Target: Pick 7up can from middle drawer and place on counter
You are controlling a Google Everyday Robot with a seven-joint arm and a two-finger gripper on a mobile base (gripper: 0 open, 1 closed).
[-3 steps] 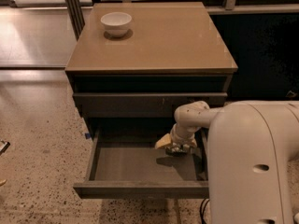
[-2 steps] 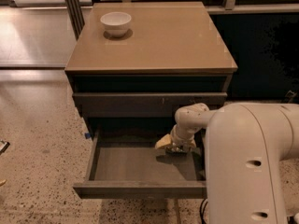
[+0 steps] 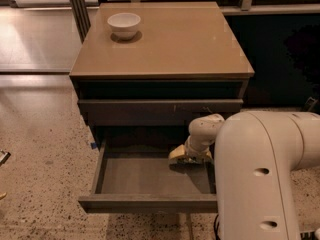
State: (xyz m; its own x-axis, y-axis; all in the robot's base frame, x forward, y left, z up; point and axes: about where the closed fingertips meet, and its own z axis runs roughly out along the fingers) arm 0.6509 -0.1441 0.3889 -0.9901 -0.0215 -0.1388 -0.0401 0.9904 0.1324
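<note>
7up can: not visible from where I stand; if it lies in the middle drawer (image 3: 150,176), it is hidden by the gripper (image 3: 183,157) or the arm.

Middle drawer: pulled fully out from the dark cabinet, its flat grey floor bare across the left and centre. Its plain front edge faces the viewer, low in the view.

Gripper: lowered inside the middle drawer, at the rear right, close to the drawer's back wall and just above or on the floor. Its pale yellowish end points almost straight down. It is spread, though whether it is closed on anything cannot be told from this angle.

Arm (image 3: 265,174): a bulky white casing fills the lower right and covers the drawer's right front corner. A rounded white wrist joint (image 3: 205,131) bends down from it into the drawer.

Bench (image 3: 175,49): the glossy tan square top of the cabinet. A white bowl (image 3: 124,24) stands upright near its rear left corner, well apart from the gripper.

Upper drawer front (image 3: 160,111): shut, directly above the open drawer, with a dark recess between it and the bench top.

Speckled floor (image 3: 45,154): extends to the left of the cabinet.
</note>
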